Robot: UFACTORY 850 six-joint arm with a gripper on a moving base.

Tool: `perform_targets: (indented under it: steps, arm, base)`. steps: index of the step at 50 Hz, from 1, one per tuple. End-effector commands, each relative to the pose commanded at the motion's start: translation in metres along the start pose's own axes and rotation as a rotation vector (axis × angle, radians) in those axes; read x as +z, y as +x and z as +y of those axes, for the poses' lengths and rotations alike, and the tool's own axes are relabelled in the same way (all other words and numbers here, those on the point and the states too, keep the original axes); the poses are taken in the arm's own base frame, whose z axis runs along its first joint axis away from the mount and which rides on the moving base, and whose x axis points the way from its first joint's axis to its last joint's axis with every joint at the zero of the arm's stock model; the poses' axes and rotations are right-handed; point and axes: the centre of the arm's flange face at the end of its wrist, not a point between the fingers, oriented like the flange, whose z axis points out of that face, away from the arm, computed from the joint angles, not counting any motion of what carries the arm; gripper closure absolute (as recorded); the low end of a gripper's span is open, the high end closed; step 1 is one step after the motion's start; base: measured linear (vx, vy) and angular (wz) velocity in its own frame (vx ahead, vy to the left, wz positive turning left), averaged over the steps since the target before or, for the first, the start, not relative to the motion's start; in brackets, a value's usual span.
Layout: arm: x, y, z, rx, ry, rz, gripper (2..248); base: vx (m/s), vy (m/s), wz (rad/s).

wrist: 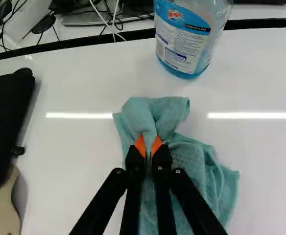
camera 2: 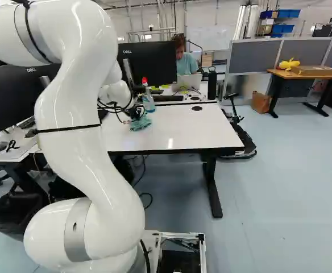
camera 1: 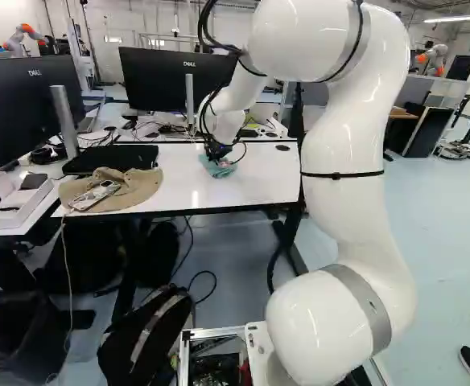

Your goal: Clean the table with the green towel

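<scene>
White arm segments (camera 1: 344, 209) stand closest, rising large at the right of the left base view, bending over and reaching down to the bench (camera 1: 251, 181). That bench has a glossy white top, dark edging and dark legs. Two black monitors, one (camera 1: 22, 108) at the left of the left base view and another (camera 1: 166, 78) beyond the bench, face away. Below, a dark backpack (camera 1: 142, 338) leans on the floor. On the white top lies a flat black case (camera 1: 110, 158), with a tan cap (camera 1: 134, 191) lapping its near side and a pale object (camera 1: 95, 195) resting on the cap.

Well to the right of those, the blue-green towel (wrist: 202, 171) sits bunched on the bench, one folded part drawn up into the pincer (camera 1: 218, 154). In the wrist view the pincer (wrist: 148, 147) is narrow, its orange pads (wrist: 140, 146) pressing that fold from both sides; the rest of the cloth spreads loosely beneath and beside it. Just beyond the towel, apart from it, stands an upright spray bottle (camera 2: 148, 101) of blue liquid with a red top.
</scene>
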Motion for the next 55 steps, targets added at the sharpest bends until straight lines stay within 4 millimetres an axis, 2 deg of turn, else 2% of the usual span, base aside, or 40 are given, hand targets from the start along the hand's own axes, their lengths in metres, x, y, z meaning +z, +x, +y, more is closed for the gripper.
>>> perform_targets:
  steps: [12, 24, 41, 55]
  arm:
    - [-0.015, -0.016, 0.001, -0.004, 0.0, -0.015, 216]
    - [-0.025, -0.024, 0.016, 0.015, -0.016, -0.02, 216]
    - [-0.03, -0.024, 0.045, 0.055, -0.048, -0.018, 216]
    - [-0.026, -0.014, 0.069, 0.089, -0.074, -0.008, 216]
  base:
    - [0.0, 0.0, 0.0]
    - [0.0, 0.0, 0.0]
    - [0.0, 0.0, 0.0]
    - [0.0, 0.0, 0.0]
